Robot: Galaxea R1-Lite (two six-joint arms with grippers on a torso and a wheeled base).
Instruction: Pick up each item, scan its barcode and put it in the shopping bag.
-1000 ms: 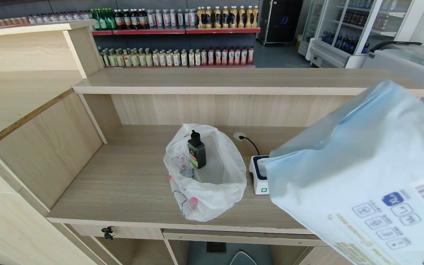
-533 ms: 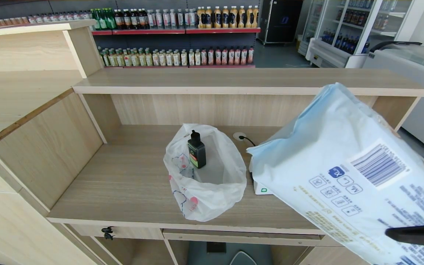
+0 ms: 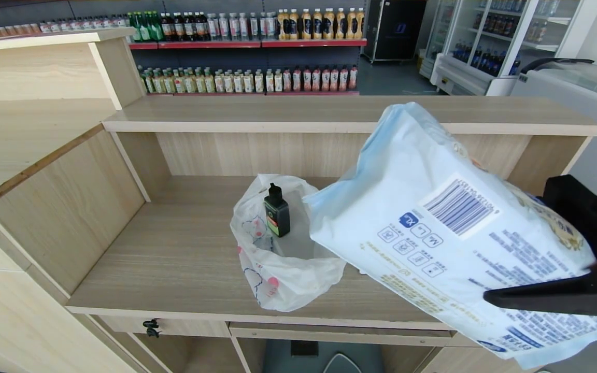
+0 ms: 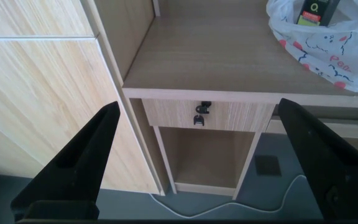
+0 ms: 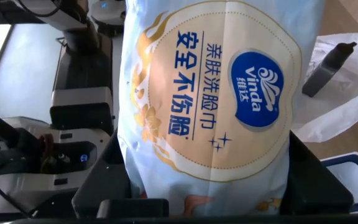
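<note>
A big white-and-blue soft package (image 3: 433, 228) hangs tilted over the counter's right part, its barcode (image 3: 459, 206) facing up. My right gripper (image 3: 547, 290) is shut on the package's lower right end; the right wrist view shows the printed face of the package (image 5: 216, 93) between that gripper's (image 5: 210, 180) fingers. The package's far corner reaches over the rim of the open shopping bag (image 3: 278, 280), which holds an upright black bottle (image 3: 276, 212). My left gripper (image 4: 197, 109) is open, raised in front of the counter's left drawer.
The wooden counter (image 3: 174, 259) has a raised back ledge and a left side wall. A white scanner (image 5: 353, 177) lies under the package, right of the bag. A key sits in the drawer lock (image 4: 199, 114). Drink shelves and fridges stand far behind.
The right gripper has carried the package left, from the right edge to above the scanner and the bag's rim. It now hides the scanner in the head view, and its barcode is still in sight.
</note>
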